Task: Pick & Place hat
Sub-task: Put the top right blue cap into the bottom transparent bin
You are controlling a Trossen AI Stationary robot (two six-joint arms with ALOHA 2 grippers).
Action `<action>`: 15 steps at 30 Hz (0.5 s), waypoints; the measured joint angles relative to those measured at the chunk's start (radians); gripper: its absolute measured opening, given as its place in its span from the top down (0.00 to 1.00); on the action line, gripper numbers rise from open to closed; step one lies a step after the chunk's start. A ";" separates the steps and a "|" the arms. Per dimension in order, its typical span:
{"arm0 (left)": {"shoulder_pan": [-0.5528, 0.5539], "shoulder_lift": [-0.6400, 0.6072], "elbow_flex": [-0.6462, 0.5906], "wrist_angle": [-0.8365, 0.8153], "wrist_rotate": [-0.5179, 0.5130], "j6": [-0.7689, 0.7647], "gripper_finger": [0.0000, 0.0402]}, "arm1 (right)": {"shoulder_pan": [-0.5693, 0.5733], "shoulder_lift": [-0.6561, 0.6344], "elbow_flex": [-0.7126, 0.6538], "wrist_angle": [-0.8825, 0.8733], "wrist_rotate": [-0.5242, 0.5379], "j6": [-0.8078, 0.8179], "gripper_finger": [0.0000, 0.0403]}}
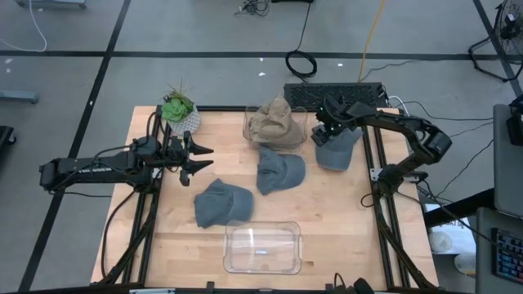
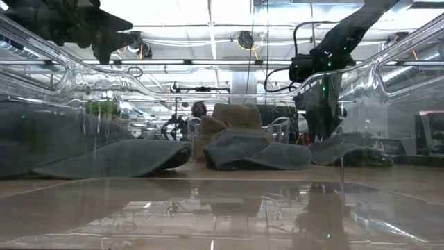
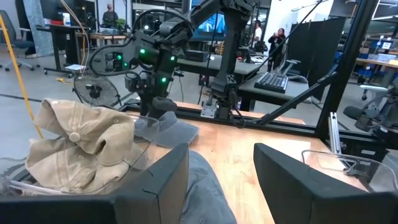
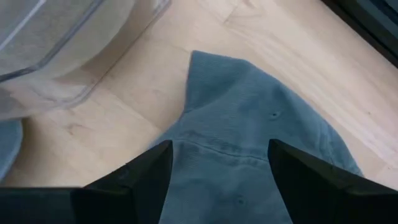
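A: Where do you stand with the right gripper (image 1: 331, 122)?

B: It hangs over the grey-blue hat (image 1: 336, 148) at the far right of the table (image 1: 343, 220), jaws spread wide and empty, one finger to each side of the crown in the right wrist view

A: Then come straight down and pinch a fold of crown, not the flat brim; the cloth looks soft and will likely slip from a shallow bite. Mind the far bin (image 1: 276, 121) holding the tan hat (image 1: 275, 122), just to the left of you

B: And the left gripper (image 1: 198, 160)?

A: It waits open and empty at the left, above the wood. Leave it there. I judge the clear tray (image 1: 263, 247) at the near edge is your target, so lift high enough to clear the two grey hats (image 1: 279, 171) between
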 joint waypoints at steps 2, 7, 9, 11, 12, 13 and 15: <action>0.000 0.000 0.000 0.000 0.000 0.000 0.52 | -0.003 0.000 0.000 -0.003 -0.006 -0.001 0.37; 0.000 0.000 0.000 0.000 0.000 0.000 0.52 | -0.007 0.006 -0.011 -0.006 -0.009 0.003 0.37; 0.000 0.000 0.000 0.000 0.000 0.000 0.52 | -0.007 0.019 -0.025 -0.005 -0.028 0.007 0.37; 0.000 0.000 0.000 0.000 0.000 0.000 0.52 | -0.006 0.032 -0.041 -0.008 -0.055 0.004 0.37; 0.000 0.000 0.000 0.000 0.000 0.000 0.52 | -0.003 0.042 -0.045 -0.005 -0.058 0.004 0.37; 0.000 0.000 0.000 0.000 0.000 0.000 0.52 | 0.001 0.052 -0.045 -0.004 -0.058 0.008 0.37; 0.000 0.000 0.000 0.000 0.000 0.000 0.52 | 0.002 0.055 -0.046 0.000 -0.056 0.010 0.37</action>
